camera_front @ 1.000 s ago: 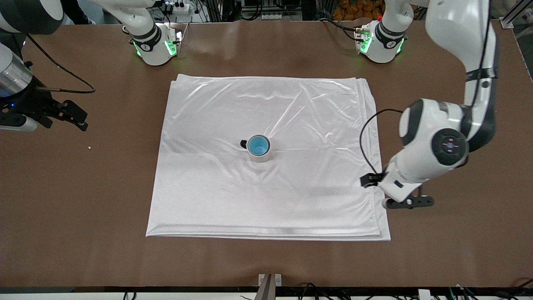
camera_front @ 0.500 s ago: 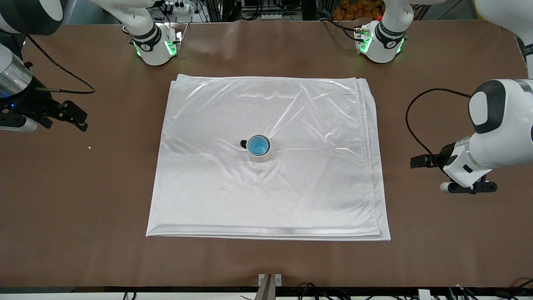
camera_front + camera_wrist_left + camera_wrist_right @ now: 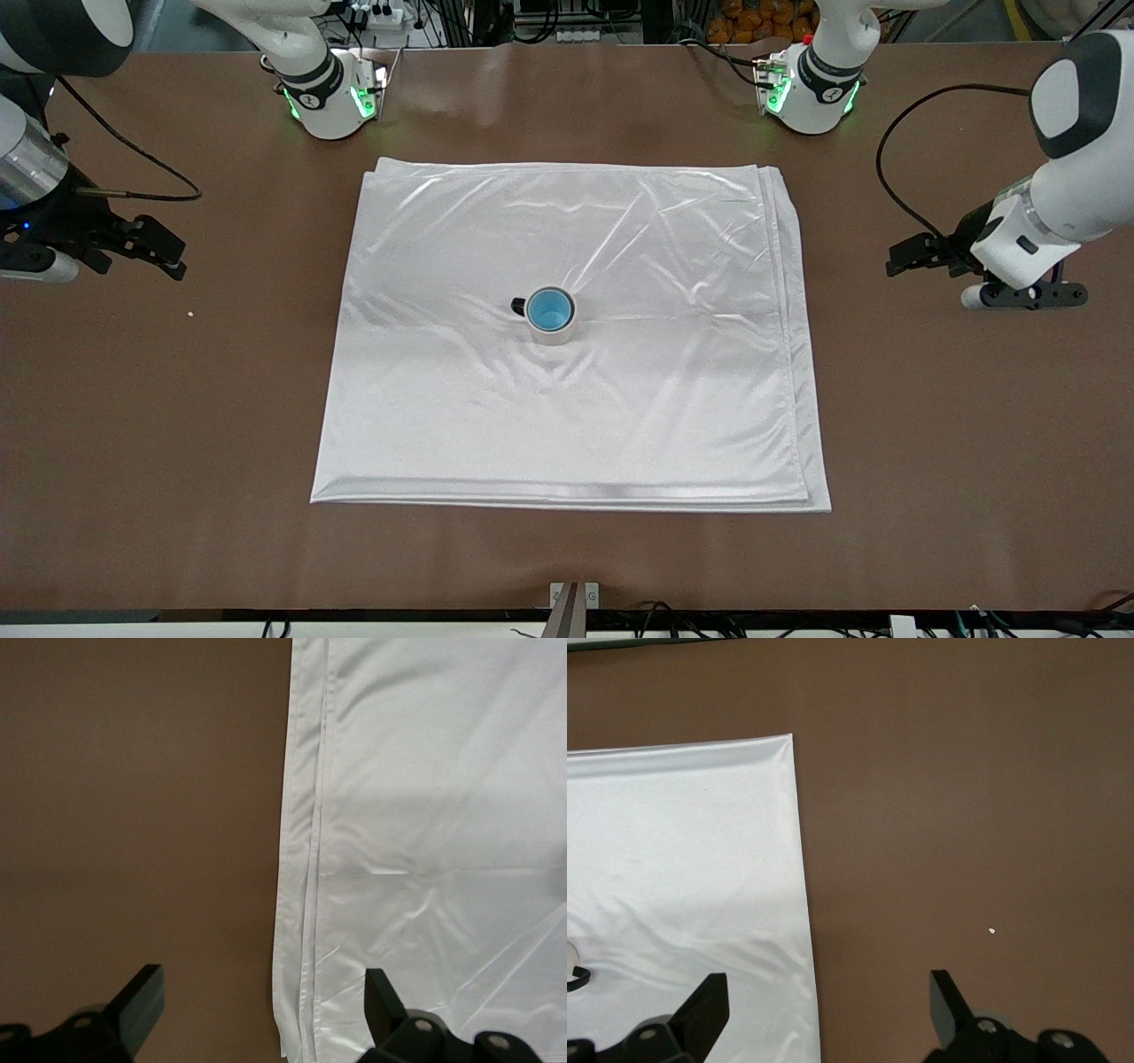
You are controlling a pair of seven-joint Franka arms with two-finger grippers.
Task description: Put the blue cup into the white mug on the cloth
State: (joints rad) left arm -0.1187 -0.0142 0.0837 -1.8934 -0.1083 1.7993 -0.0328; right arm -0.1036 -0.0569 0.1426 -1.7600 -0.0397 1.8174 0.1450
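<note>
The right gripper (image 3: 164, 251) is waiting over the bare desk (image 3: 177, 399) at the right arm's end, its fingers (image 3: 709, 1001) spread and holding nothing; a tiny white speck (image 3: 190, 313) is lying on the desk near it.

The cloth (image 3: 567, 416) is covering the middle of the desk, its edges running square with the desk's edges. Near the cloth's middle the mug (image 3: 551, 330) is standing upright, its black handle pointing toward the right arm's end, and the cup (image 3: 549, 308) is sitting inside it, only its bright blue inside showing within the pale rim.

The left gripper (image 3: 921, 257) is now hanging over bare desk at the left arm's end, well apart from the cloth, its fingers (image 3: 142, 997) released and empty. A second ago it was over the cloth's edge, nearer the desk's front edge; it has been swinging outward and toward the bases' edge of the desk, while the cup and mug have not shifted.

With the cup nested and both grippers clear, the task is looking finished, and the left arm appears to be retiring to rest.
</note>
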